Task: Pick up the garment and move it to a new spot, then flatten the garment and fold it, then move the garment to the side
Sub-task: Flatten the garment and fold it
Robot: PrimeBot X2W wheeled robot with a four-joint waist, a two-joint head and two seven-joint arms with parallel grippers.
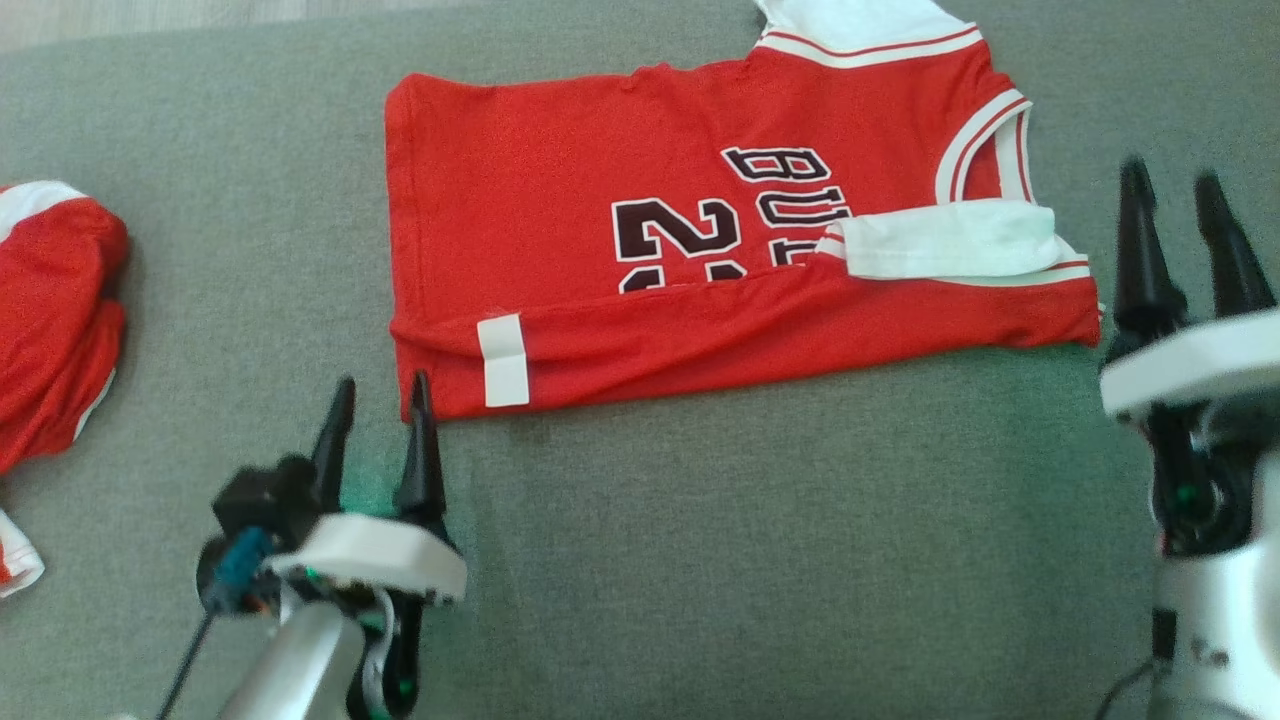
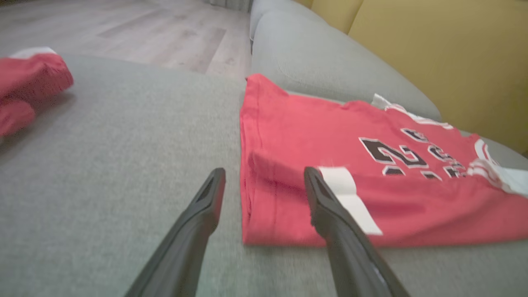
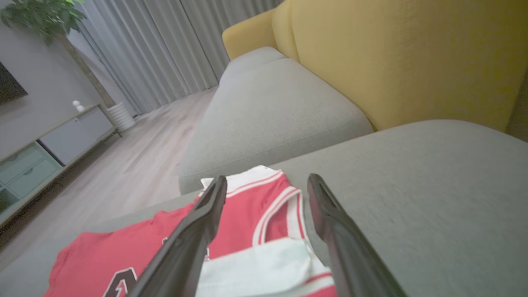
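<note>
Garment (image 1: 700,250) lay on grey cushion (image 1: 700,560) toward 12 o'clock, near edge folded over. Left gripper (image 1: 383,380) at 7 o'clock beside hem corner, right gripper (image 1: 1170,172) at 3 o'clock; both fingers spread, empty. Risk: a fingertip snagging the loose fold and pulling it open.

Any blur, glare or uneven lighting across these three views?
Head view: mostly crisp, soft even light, faint shadow under the jersey. Left wrist view: hazy, colours washed out, left gripper smeared. Right wrist view: right gripper blurred, yellow backrest clearer; no glare.
</note>
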